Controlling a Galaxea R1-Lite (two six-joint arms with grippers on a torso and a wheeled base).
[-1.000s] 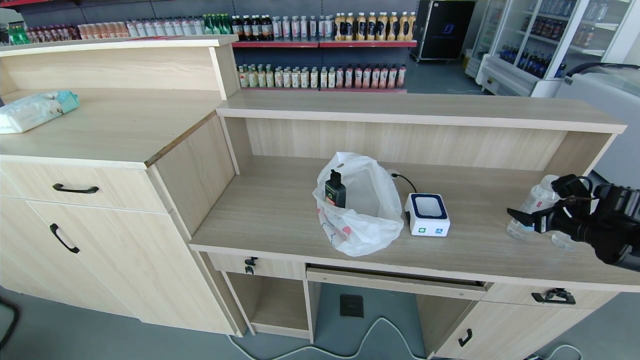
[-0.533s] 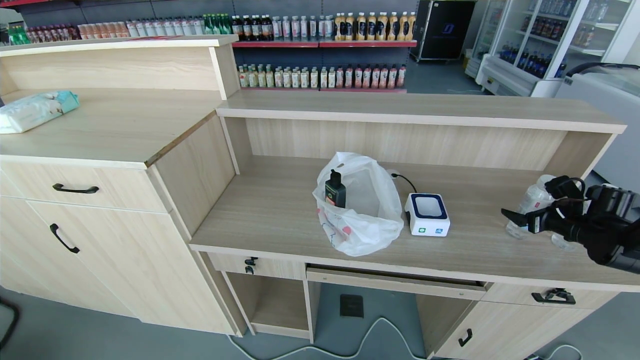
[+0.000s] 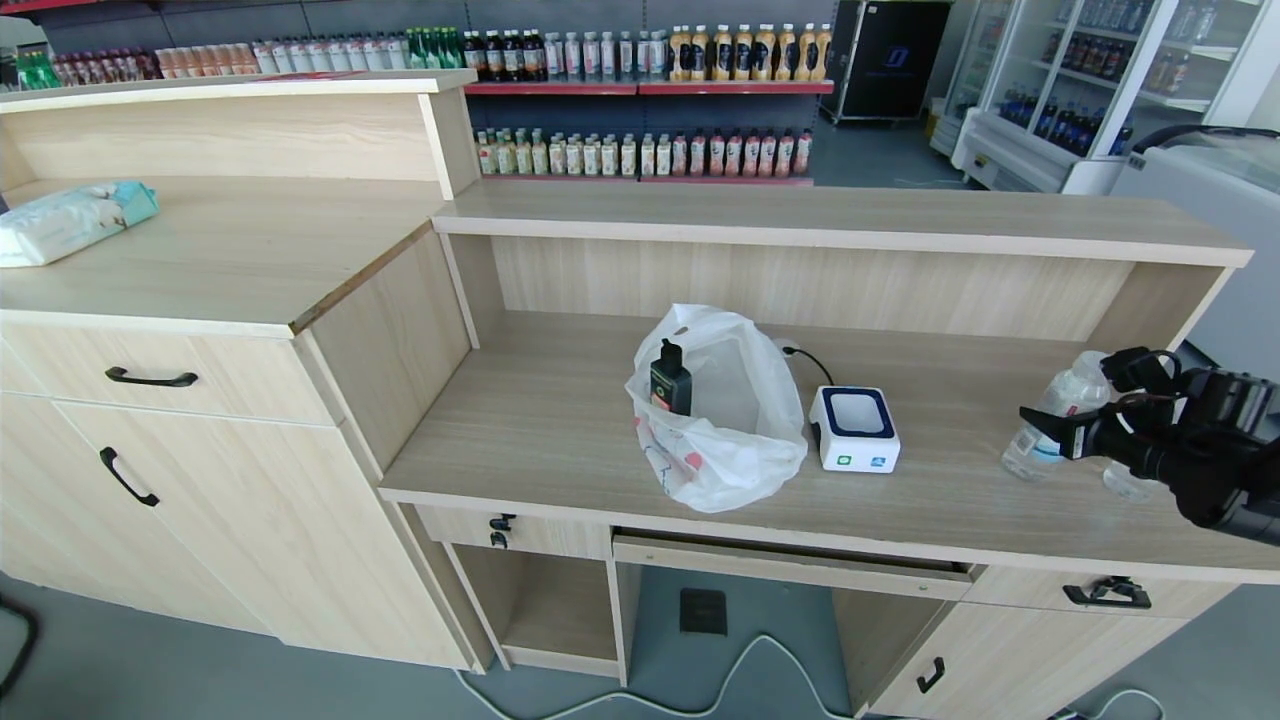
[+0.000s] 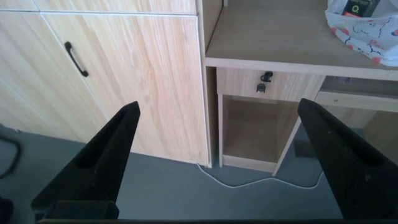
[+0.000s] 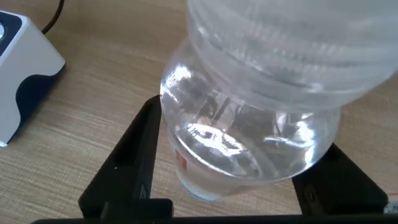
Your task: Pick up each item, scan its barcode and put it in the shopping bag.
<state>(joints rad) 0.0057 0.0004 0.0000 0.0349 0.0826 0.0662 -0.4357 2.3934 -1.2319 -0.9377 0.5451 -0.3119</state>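
A clear water bottle (image 3: 1050, 420) leans on the right end of the wooden counter (image 3: 560, 420), its base low over the top. My right gripper (image 3: 1052, 428) is shut on the water bottle, a black finger on each side of it (image 5: 242, 143). The white shopping bag (image 3: 720, 430) stands open mid-counter with a dark bottle (image 3: 670, 380) inside. A white and blue scanner (image 3: 853, 428) sits just right of the bag. My left gripper (image 4: 219, 112) hangs open and empty well above the counter top, facing the cabinet doors, with the bag (image 4: 367, 37) off to its side.
A pack of wipes (image 3: 70, 220) lies on the higher counter at the left. A small clear object (image 3: 1125, 485) rests on the counter under my right arm. The scanner's cable (image 3: 810, 362) runs behind the bag. Drink shelves stand beyond the counter.
The water bottle is about where it was, but my right gripper has now closed on it. The left arm has not moved.
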